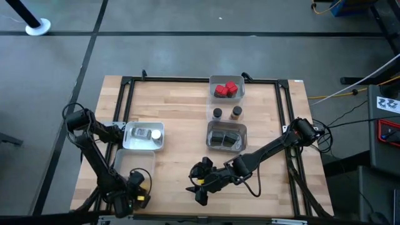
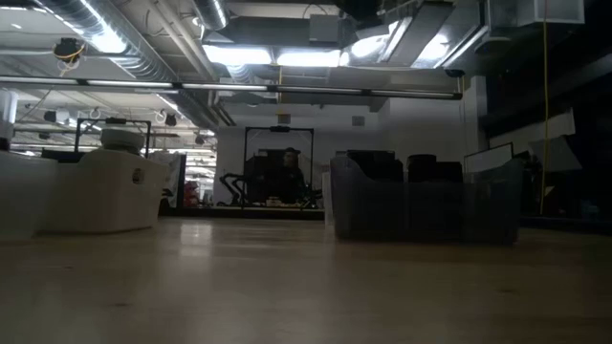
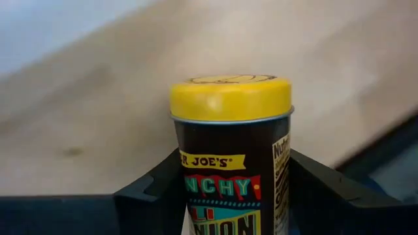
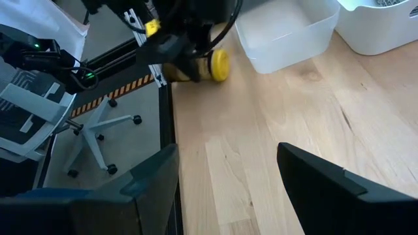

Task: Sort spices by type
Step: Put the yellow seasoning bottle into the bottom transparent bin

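The left gripper (image 3: 232, 196) clasped a yellow-capped spice jar (image 3: 232, 150) by its body — rigid, light, likely slick-sided, best held below the cap. The right gripper (image 4: 225, 173) hung spread and empty over the table (image 4: 294, 111).

yellow-lidded dark jar (image 3: 232, 156), red boxes (image 1: 226, 90), pale wood table (image 1: 181, 134)

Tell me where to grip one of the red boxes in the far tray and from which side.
Grip a red box across two opposite flat side faces, coming straight down from above. The clear tray walls it in on every side and the other red boxes crowd it, so only the top is open.
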`<state>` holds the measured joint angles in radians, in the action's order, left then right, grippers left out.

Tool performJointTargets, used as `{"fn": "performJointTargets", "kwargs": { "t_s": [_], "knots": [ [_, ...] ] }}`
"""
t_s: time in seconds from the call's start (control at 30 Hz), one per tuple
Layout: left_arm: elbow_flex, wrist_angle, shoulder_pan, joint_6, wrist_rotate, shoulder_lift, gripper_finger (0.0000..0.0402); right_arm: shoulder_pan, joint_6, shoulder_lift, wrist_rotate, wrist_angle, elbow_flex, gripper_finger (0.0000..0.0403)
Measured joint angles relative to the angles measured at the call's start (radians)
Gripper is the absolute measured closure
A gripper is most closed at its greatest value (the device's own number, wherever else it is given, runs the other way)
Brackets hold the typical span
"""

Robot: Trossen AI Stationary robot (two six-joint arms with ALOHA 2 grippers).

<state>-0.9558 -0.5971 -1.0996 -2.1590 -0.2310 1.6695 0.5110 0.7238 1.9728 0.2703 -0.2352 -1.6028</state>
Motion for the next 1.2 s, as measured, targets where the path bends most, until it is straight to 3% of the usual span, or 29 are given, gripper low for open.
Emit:
{"fn": "performJointTargets", "kwargs": {
  "t_s": [0.3,0.53,0.87,1.0,1.2],
  "knots": [
    [-0.001,0.212,0.000,0.131,-0.184,0.000,0.0206,0.000,0.000,0.000,0.000,0.000,0.000,0.0143],
    [-0.015,0.254,-0.022,0.283,-0.521,-0.087,0.0206,0.000,0.000,0.000,0.000,0.000,0.000,0.0143],
    [-0.015,-0.026,-0.041,0.505,-0.882,-0.246,0.0206,-0.001,0.000,0.000,0.016,0.002,0.000,0.0143],
    [-0.015,-0.164,-0.053,0.578,-0.966,-0.260,0.0206,-0.001,0.000,0.000,0.035,0.001,0.000,0.0143],
    [-0.014,-0.380,-0.053,0.565,-0.988,-0.258,0.0206,-0.001,0.000,0.000,0.088,0.001,0.000,0.0143]
  ]
}}
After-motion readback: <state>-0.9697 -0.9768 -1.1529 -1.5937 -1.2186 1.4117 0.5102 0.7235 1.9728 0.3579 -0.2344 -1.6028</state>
